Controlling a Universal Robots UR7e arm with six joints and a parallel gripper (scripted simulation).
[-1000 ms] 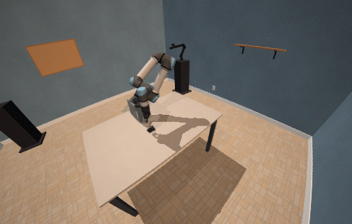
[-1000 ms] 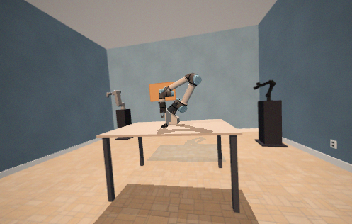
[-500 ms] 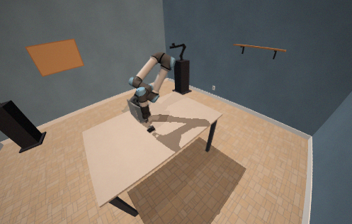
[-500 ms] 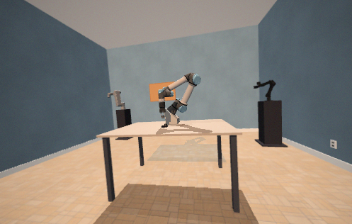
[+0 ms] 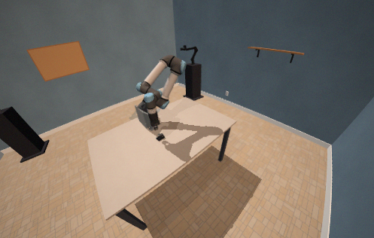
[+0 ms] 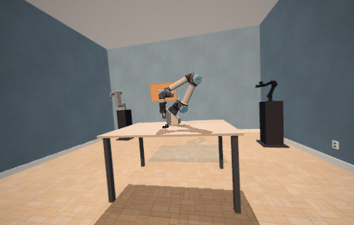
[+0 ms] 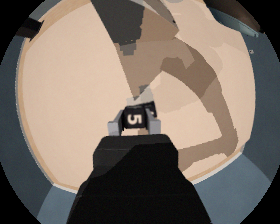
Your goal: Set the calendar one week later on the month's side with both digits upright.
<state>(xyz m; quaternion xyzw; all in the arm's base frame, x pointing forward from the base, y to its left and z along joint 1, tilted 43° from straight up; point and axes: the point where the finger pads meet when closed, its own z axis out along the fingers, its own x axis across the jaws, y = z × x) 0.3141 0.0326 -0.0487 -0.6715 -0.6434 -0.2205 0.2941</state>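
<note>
In the wrist view my gripper is shut on a dark calendar cube. The cube's face toward the camera shows a white 5, and a grey finger sits on each side of it. In the top view the gripper hangs a little above the table, pointing down. A small dark object, the calendar tray, lies on the table just below and in front of the gripper. It also shows in the exterior view. The tray is too small for me to tell its contents or its month label. The wrist view shows only part of the tray.
The grey arm base stands at the table's far edge, close behind the gripper. Black pedestals carrying other arms stand on the floor to the left and at the back. The table's right edge lies beyond the arm's shadow.
</note>
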